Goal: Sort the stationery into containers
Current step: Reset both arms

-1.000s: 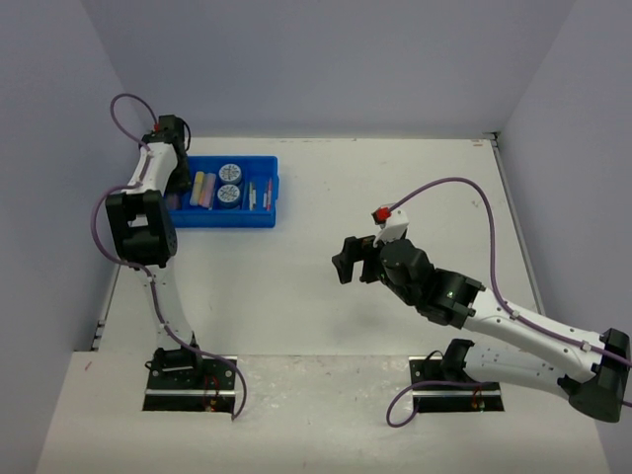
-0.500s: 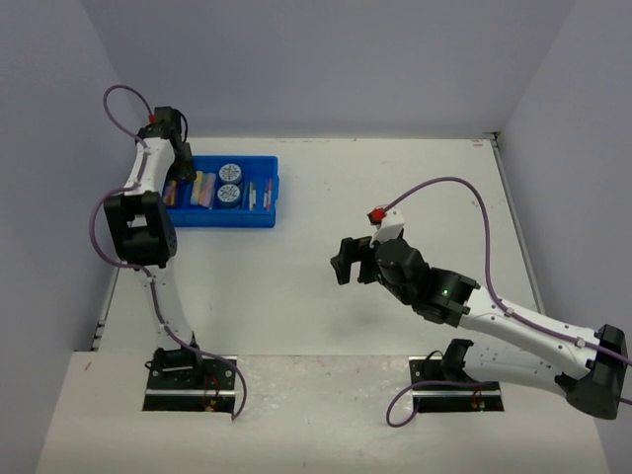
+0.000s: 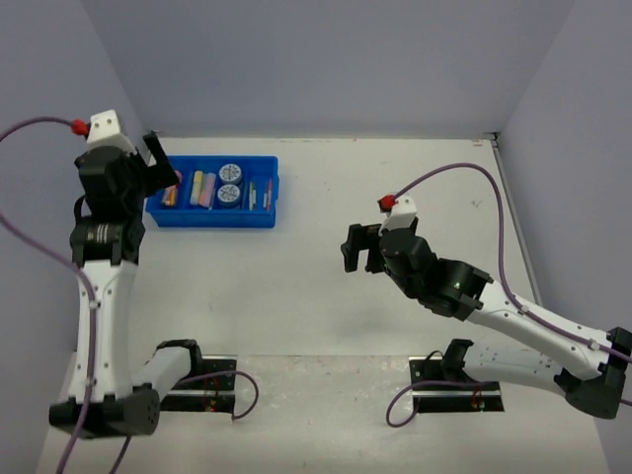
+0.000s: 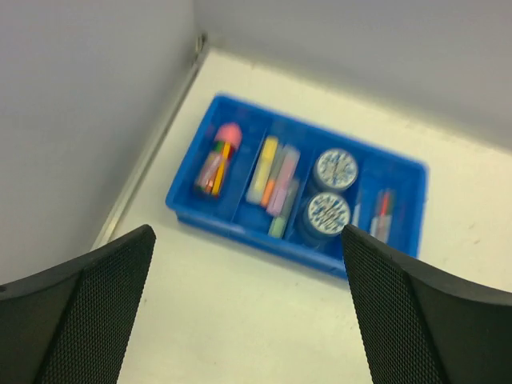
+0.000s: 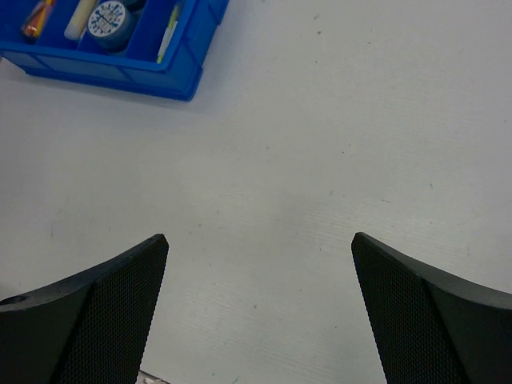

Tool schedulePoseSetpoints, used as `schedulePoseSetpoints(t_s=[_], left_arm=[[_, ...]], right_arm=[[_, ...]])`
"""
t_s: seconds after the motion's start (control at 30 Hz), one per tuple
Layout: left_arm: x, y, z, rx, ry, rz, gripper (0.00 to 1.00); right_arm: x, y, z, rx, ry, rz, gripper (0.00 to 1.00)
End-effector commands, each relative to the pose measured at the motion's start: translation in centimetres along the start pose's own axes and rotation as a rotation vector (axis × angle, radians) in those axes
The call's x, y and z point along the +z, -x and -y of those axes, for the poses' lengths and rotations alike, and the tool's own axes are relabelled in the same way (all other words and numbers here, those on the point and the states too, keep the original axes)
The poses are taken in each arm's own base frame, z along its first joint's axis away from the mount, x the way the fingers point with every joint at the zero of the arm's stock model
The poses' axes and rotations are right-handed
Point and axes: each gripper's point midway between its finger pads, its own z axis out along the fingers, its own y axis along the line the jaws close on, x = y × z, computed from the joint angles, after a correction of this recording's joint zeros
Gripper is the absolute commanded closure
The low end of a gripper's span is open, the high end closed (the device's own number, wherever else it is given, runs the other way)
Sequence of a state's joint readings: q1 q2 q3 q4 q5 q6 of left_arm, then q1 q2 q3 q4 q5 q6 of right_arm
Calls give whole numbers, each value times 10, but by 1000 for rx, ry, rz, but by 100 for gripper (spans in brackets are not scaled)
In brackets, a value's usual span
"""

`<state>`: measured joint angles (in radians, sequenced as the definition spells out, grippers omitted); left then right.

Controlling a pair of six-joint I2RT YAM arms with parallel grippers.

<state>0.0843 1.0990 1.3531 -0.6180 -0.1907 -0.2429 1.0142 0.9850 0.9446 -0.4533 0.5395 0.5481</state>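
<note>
Evidently, sorting looks complete: the tray (image 3: 212,219) in the far-left corner of the desk (image 3: 326,306) holds the bottle (image 4: 218,160), markers (image 4: 274,180), tubs (image 4: 334,170) and pens (image 4: 382,210) in separate compartments. No loose stationery is visible. Left jaws and right jaws stand wide open, empty.

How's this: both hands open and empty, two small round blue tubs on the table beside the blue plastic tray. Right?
No: the left wrist view shows the two small round blue tubs inside the rectangular blue plastic tray; left hand and right hand are open, empty.
</note>
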Motion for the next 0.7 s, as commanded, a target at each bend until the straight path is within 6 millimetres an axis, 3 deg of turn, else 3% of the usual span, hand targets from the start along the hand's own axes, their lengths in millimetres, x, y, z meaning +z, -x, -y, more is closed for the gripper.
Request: schedulePoseSetpoints(t_s=[0.0, 0.13, 0.23, 0.47, 0.67], left_arm=[[-39, 1, 1, -34, -41, 150, 0], [-89, 5, 17, -72, -193, 237, 0], [-113, -12, 38, -73, -350, 239, 0], [-103, -93, 37, -13, -375, 97, 0], [-104, -94, 33, -10, -344, 113, 0]], right_arm=[[-31, 51, 33, 34, -180, 109, 1], [-54, 75, 60, -2, -279, 190, 1], [-65, 83, 69, 2, -291, 223, 1], [-81, 75, 90, 51, -309, 266, 1], [-88, 62, 105, 99, -322, 284, 1]])
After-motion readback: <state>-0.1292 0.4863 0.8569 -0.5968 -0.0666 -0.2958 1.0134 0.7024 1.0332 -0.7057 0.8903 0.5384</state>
